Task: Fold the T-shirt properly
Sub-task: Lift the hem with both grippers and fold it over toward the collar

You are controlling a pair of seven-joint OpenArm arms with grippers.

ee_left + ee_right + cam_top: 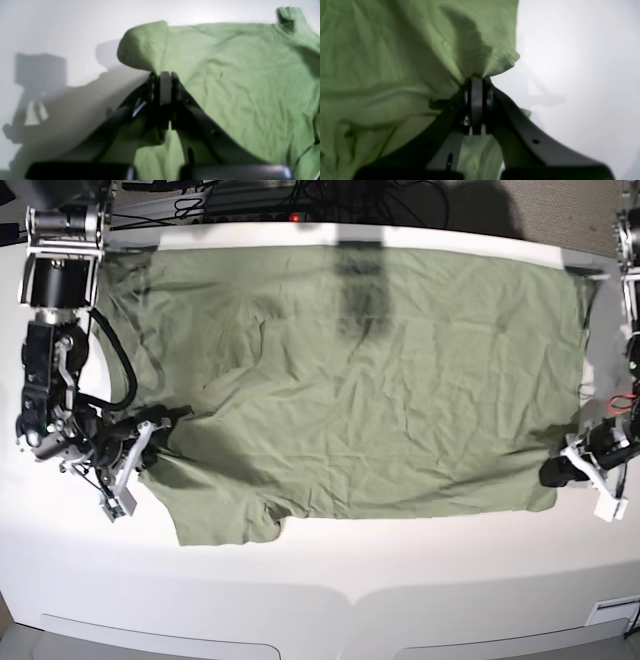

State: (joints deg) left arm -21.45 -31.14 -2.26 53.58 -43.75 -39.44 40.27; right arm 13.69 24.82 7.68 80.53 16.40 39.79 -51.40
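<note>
Both grippers, left and right, are pinching opposite ends of the T-shirt, which is stretching lengthwise between them.

White table, dark cables behind it.

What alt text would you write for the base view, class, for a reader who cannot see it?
A green T-shirt lies spread and wrinkled across a white table. The right gripper pinches its edge at the image's left, and the left gripper pinches a corner at the image's right.
</note>
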